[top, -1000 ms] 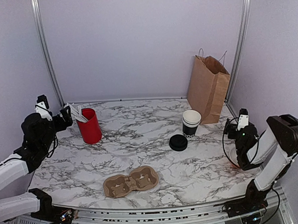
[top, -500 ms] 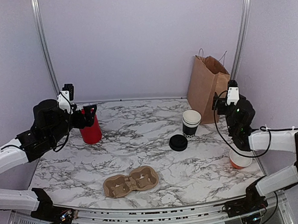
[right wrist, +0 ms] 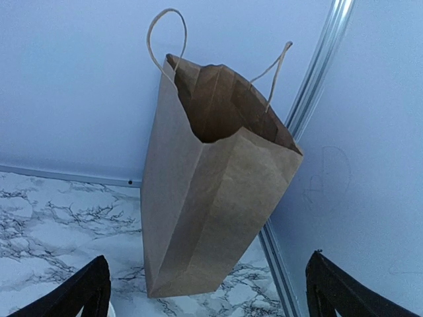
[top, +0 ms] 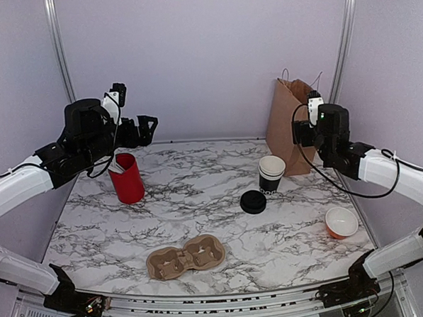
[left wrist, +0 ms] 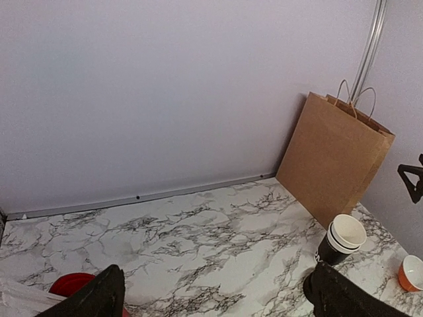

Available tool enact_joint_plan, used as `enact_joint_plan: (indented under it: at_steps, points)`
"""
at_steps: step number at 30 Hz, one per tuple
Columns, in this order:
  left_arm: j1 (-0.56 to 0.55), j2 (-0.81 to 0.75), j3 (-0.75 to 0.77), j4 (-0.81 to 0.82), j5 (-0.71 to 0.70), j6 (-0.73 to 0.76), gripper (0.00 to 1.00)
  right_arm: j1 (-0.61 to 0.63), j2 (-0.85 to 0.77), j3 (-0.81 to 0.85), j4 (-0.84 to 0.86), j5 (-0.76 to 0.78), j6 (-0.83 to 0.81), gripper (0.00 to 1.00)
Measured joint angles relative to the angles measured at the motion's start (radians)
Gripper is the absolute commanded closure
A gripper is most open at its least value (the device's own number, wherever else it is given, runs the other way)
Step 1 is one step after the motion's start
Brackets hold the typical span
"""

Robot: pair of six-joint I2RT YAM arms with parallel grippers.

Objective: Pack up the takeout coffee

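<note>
Change: we are seeing left gripper (top: 145,130) and right gripper (top: 297,135) lifted higher than before; jaws wide, empty
Hidden: lid (top: 253,202) is blending into finger, left wrist view

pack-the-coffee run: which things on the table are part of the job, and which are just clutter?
Job:
- black cup, no lid on
- black lid, lying beside it
- paper bag, standing open
- cardboard cup carrier, probably

Lying about, as far as I can tell:
- red cup with white sticks
- orange bowl
</note>
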Motion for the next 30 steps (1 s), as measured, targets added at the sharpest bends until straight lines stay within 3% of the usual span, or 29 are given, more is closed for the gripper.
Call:
enact_joint_plan:
  at_steps: [7,16,30]
  points:
    - [0.005,0.048,0.014,-0.031,0.002,-0.016,0.01,-0.004,-0.016,-0.001,-0.117,-0.014,0.079,0.01]
    - [0.005,0.124,0.063,-0.151,0.085,-0.041,0.01,-0.076,-0.009,-0.028,-0.191,-0.209,0.281,0.11]
    - [0.005,0.124,-0.033,-0.147,0.184,-0.172,0.01,-0.109,0.200,0.116,-0.378,-0.428,0.418,0.30]
